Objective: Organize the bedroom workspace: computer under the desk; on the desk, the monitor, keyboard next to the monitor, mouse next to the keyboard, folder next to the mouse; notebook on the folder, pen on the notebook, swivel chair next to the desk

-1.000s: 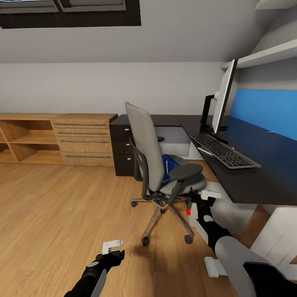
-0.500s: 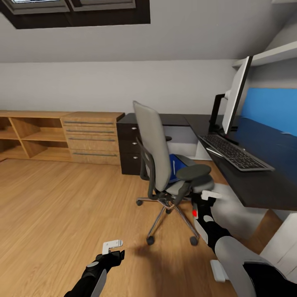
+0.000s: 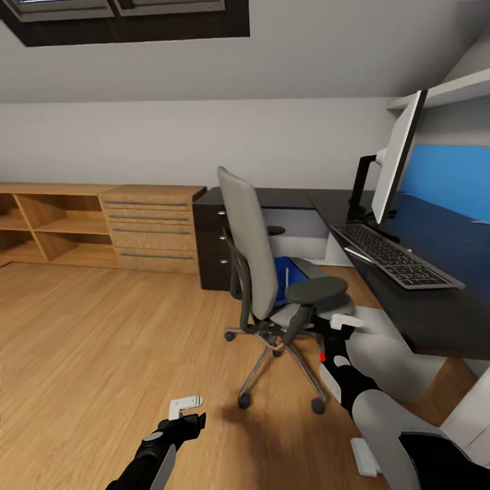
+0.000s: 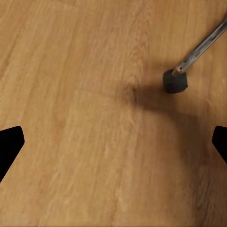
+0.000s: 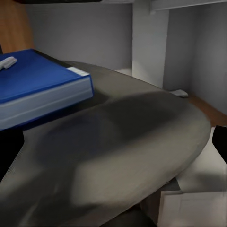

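Swivel chair (image 3: 272, 272) w/ blue folder (image 3: 284, 279) on seat, beside bench (image 3: 435, 299). Right tool (image 3: 344, 325) by armrest, wide open, empty; left tool (image 3: 185, 407) open, empty.

From head height we look forward and down across the room, while our left wrist camera faces the floor (image 4: 94, 142) and our right sits close over the swivel chair (image 3: 272, 272), shared by all three.

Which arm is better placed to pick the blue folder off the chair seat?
The right. Its pincer sits at the swivel chair's seat edge, open, with the folder just ahead. The left pincer hangs low over the floor, near a castor.
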Robot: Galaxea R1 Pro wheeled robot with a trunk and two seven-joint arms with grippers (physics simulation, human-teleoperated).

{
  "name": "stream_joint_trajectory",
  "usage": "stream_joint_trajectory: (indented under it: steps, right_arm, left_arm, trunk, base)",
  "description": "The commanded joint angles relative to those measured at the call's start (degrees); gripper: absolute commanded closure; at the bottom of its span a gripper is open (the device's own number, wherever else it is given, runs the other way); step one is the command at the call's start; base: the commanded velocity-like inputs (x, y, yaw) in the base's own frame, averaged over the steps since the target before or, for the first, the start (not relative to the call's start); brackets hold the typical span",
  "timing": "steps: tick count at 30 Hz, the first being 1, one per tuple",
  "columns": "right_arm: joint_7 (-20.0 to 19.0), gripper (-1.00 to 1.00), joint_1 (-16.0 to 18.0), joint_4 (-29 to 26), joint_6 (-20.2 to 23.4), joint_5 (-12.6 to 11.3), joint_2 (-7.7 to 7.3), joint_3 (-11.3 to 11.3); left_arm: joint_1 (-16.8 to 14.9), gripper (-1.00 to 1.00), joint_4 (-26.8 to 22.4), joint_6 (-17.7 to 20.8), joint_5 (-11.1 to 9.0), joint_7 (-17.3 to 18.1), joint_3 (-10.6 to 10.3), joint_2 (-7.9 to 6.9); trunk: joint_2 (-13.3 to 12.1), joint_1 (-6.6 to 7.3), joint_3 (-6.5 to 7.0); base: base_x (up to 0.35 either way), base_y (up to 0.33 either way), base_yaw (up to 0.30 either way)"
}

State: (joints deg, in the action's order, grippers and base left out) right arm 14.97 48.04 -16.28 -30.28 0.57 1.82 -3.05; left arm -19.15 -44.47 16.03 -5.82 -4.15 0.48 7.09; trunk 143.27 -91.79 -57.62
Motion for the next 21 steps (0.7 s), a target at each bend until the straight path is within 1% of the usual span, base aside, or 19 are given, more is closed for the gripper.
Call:
stream_joint_trajectory:
  steps: [1,6,13,18,21]
  right_arm:
    - [-0.1,-1.0,0.0,0.0,-0.3,0.1,0.13,-0.3]
    - [-0.1,-1.0,0.0,0.0,-0.5,0.1,0.27,-0.3]
    - [0.1,-1.0,0.0,0.0,-0.7,0.1,0.28,-0.3]
    - [1.1,-1.0,0.0,0.1,-0.7,0.1,0.32,-0.3]
    - [2.0,-1.0,0.0,0.1,-0.7,0.1,0.35,-0.2]
  left_arm:
    - [0.0,-1.0,-0.1,0.3,-0.6,-0.2,0.0,0.03]
    - [0.0,-1.0,-0.1,0.3,-0.6,-0.2,0.0,0.03]
    - [0.0,-1.0,-0.1,0.3,-0.6,-0.2,0.0,0.03]
    - [0.0,-1.0,-0.1,0.3,-0.6,-0.2,0.0,0.03]
    - [0.0,-1.0,-0.1,0.3,-0.6,-0.3,0.1,0.03]
  trunk:
    - [0.0,0.01,-0.05]
    - [0.0,0.01,-0.05]
    - [0.0,0.01,-0.05]
    - [0.0,0.01,-0.05]
    - [0.0,0.01,-0.05]
  base:
    - [0.002,0.0,0.09]
    - [0.0,0.0,0.084]
    - [0.0,0.0,0.015]
    - [0.0,0.0,0.008]
    - [0.0,0.0,0.081]
